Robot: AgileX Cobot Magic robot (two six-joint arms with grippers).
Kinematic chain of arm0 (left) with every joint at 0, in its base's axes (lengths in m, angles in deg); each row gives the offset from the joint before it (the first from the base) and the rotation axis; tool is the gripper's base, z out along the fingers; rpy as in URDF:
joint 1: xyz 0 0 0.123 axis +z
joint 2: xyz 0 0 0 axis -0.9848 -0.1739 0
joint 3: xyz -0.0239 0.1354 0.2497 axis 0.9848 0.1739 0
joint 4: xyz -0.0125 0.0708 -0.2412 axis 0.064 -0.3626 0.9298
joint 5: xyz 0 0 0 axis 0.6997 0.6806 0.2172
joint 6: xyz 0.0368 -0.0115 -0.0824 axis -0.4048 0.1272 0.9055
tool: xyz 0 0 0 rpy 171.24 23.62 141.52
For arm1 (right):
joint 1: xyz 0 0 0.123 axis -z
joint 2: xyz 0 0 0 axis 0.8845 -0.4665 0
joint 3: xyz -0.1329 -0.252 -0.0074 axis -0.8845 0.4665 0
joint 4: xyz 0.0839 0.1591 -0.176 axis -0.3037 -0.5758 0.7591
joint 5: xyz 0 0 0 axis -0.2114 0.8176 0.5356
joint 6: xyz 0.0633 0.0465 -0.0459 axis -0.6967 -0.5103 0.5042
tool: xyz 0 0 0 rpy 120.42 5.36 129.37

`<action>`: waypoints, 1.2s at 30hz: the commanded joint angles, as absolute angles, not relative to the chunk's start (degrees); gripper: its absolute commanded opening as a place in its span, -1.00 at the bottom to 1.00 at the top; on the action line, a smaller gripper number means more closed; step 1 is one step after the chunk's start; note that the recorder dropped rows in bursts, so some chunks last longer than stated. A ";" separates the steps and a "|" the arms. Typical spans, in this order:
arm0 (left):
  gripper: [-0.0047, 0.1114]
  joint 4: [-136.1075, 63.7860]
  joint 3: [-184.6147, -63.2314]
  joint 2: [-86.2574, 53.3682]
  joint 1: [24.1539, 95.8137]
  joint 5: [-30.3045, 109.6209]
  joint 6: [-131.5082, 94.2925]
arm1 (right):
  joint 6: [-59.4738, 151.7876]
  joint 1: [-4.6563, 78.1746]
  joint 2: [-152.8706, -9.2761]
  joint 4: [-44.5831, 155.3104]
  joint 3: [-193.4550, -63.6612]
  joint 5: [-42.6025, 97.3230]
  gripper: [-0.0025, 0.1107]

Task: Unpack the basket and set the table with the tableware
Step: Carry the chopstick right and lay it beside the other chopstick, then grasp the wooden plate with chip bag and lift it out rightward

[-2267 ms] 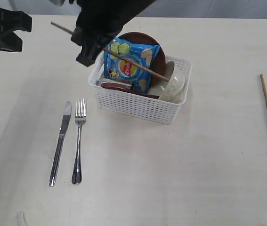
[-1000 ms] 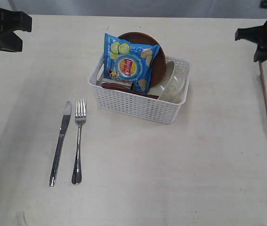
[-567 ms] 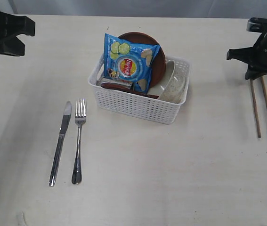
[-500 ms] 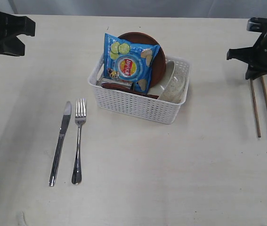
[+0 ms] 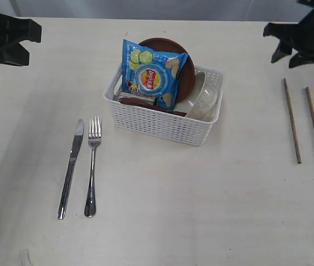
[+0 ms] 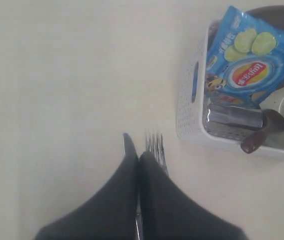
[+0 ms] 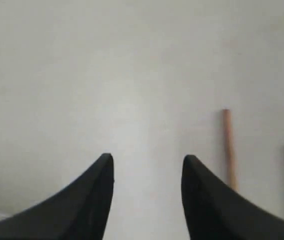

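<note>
Right fingers (image 7: 95, 197) are standing apart with only bare table (image 5: 212, 210) showing between them, so the right gripper (image 7: 147, 159) is open and carrying nothing. It is hovering over the far right of the table, off the chopsticks (image 5: 291, 121), near their far ends and not touching either one.

Left fingers (image 6: 124, 200) are pressing tip to tip with no gap, so the left gripper (image 6: 139, 159) is closed and empty. It is hanging high over the far left of the table, and its wrist camera is looking down on the knife (image 5: 71, 169) and fork (image 5: 92, 166).

Both chopsticks are lying flat on the table, well to the right of the basket (image 5: 162, 124), roughly parallel, with a gap between them. Knife and fork are lying side by side to the basket's left, near each other but not touching, with the knife on the outside.

The basket is sitting mid-table and is holding:
- blue chip bag (image 5: 152, 75), propped upright against the brown plate (image 5: 189, 69), which is standing on edge behind it
- off-white bowl (image 5: 204, 102), tipped on its side at the right end
- dark wooden spoon (image 6: 261, 132), lying low along the front wall
- shiny steel cup (image 6: 234, 116), lying on its side under the bag
</note>
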State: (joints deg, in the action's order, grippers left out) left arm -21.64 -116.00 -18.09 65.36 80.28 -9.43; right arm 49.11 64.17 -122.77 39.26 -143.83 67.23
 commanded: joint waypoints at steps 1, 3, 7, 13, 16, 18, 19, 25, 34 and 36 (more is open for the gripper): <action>-0.92 -20.91 -115.70 -18.01 65.50 79.68 -9.02 | 57.15 58.73 -117.91 26.24 -145.80 71.94 -0.32; -0.92 -20.91 -115.70 -18.01 65.50 79.68 -9.02 | 55.23 52.94 -116.53 28.21 -147.93 74.50 -0.33; -0.92 -20.91 -115.70 -18.01 65.50 79.89 -9.02 | 49.81 41.24 -115.78 46.93 -155.35 75.33 -0.33; -0.92 -20.91 -115.58 -18.01 65.50 80.11 -9.02 | 59.55 38.83 -118.69 48.32 -162.76 79.34 -0.20; -0.92 -20.91 -115.58 -18.01 65.50 80.11 -9.02 | 68.06 40.60 -119.07 45.34 -162.85 79.34 -0.03; -0.92 -20.91 -115.58 -18.01 65.50 80.11 -9.02 | 73.86 42.15 -119.69 41.19 -162.85 79.34 0.07; -0.92 -20.80 -115.58 -18.01 65.50 80.11 -9.02 | 76.21 42.77 -120.21 39.10 -162.85 79.52 0.08; -0.92 -20.80 -115.58 -18.01 65.50 80.11 -9.02 | 92.20 45.90 -124.46 26.83 -162.85 83.77 0.08; -0.92 -20.81 -115.58 -18.01 65.50 79.94 -9.02 | 100.80 45.77 -129.95 21.62 -162.85 85.29 0.08; -0.92 -20.81 -115.58 -18.01 65.50 79.94 -9.02 | 101.38 45.77 -130.36 21.62 -162.85 85.96 0.08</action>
State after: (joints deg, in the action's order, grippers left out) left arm -21.55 -116.00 -18.09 65.36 80.28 -9.43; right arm 99.77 45.61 -129.99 22.45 -162.53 84.98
